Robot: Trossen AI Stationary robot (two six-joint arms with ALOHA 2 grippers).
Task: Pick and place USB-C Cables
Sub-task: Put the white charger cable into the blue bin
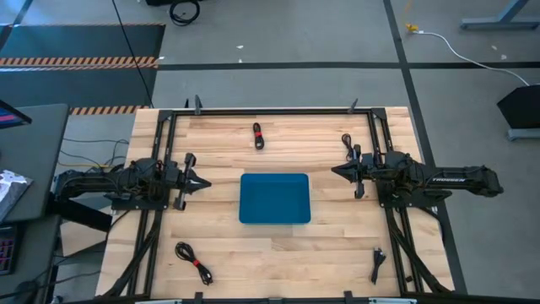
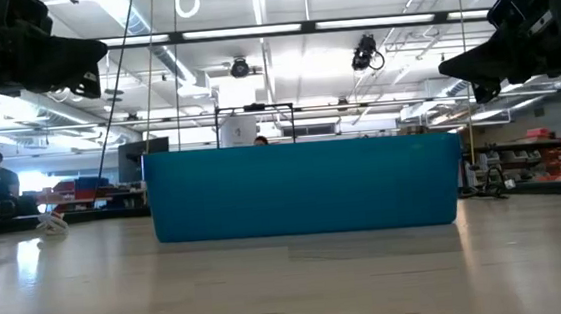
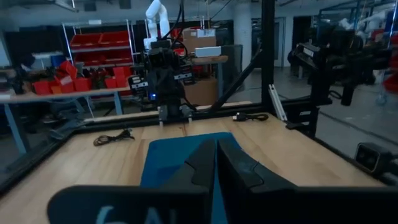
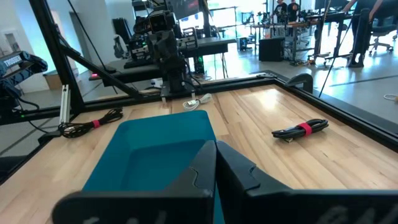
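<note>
Tray (image 2: 303,190) sat empty mid-table; cables (image 1: 258,136) lay scattered, awaiting pickup. Left gripper (image 1: 202,182) and right gripper (image 1: 336,171) hovered clenched, holding nothing.

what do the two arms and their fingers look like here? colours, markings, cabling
Both arms are matte black with chunky, boxy segments. The left gripper and right gripper each end in two dark, tapered fingers forming a wedge. The right arm carries white lettering on its forearm. Thin black cables trail behind the left arm.
</note>
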